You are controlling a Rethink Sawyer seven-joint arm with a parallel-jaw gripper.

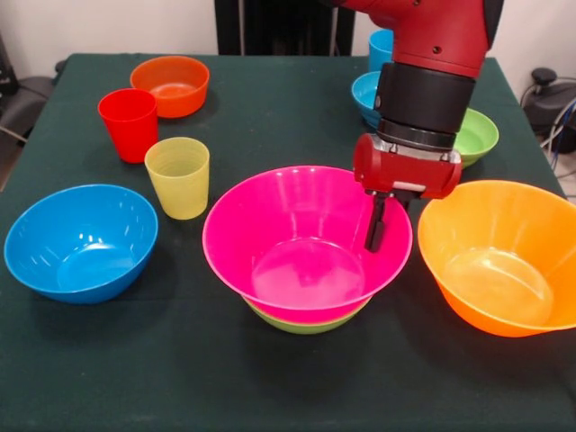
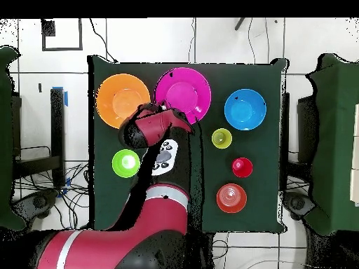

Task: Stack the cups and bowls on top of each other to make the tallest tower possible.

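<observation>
A large pink bowl (image 1: 297, 243) (image 2: 184, 92) sits nested on a green bowl (image 1: 306, 321) in the middle, forming a low tower. My gripper (image 1: 388, 220) hangs over the pink bowl's right rim. It is open, with one finger (image 1: 373, 225) inside the bowl and the other just outside the rim. A large yellow-orange bowl (image 1: 499, 256) (image 2: 123, 100) stands right of the tower, a blue bowl (image 1: 81, 243) (image 2: 245, 109) left of it. The yellow cup (image 1: 178, 177) (image 2: 221, 138) and red cup (image 1: 129, 124) (image 2: 242, 167) stand apart at the left.
A small orange bowl (image 1: 170, 85) (image 2: 231, 197) sits at the far left. At the far right are another green bowl (image 1: 481, 137) (image 2: 125, 163), a small blue bowl (image 1: 365, 94) and a light blue cup (image 1: 381, 47), partly behind my arm (image 1: 432, 81).
</observation>
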